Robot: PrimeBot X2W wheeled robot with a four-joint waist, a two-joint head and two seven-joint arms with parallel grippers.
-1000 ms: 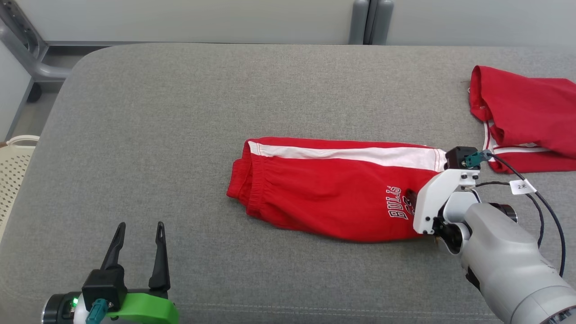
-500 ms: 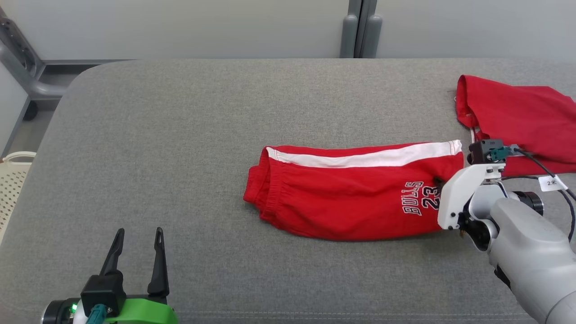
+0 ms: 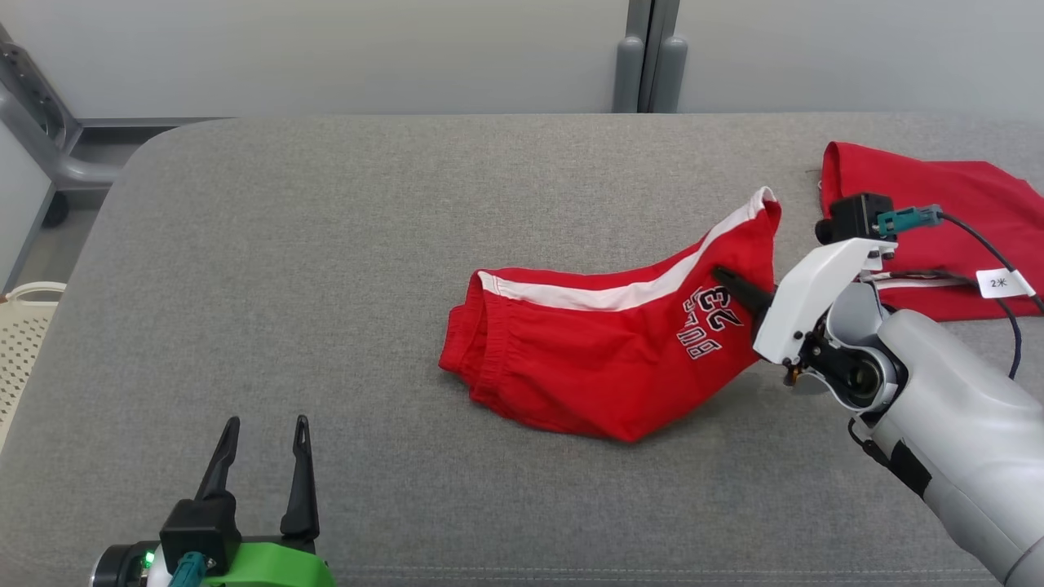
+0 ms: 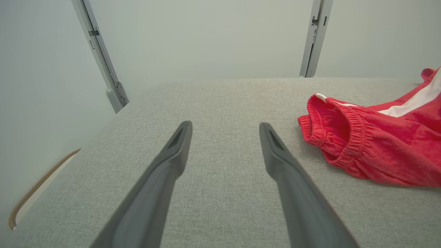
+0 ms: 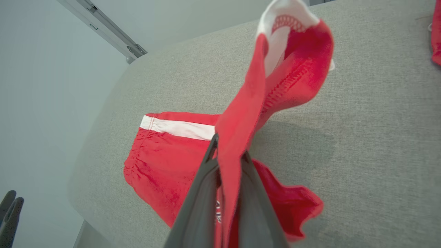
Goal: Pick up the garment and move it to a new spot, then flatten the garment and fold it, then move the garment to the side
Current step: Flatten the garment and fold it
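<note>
Red shorts point(image 3: 603, 367) with a white side stripe lie at the centre of the grey worktop point(image 3: 326, 244). Their right end is raised off it, pinched between the closed fingers of the right gripper point(image 3: 728, 283). At lower left, the left gripper point(image 3: 267, 425) hovers with its fingers spread and empty. Another red garment point(image 3: 938, 196) lies at upper right.

Bare grey tabletop point(image 3: 310, 244) lies open across the left half, back to the wall posts point(image 3: 644, 69). At centre the red Bulls shorts point(image 3: 587, 359) take up room, their right end raised off the surface, pinched by the right gripper point(image 3: 722, 275). A second red garment point(image 3: 962, 204) fills the far right corner; a cream basket point(image 3: 24, 326) sits beyond the left edge.
</note>
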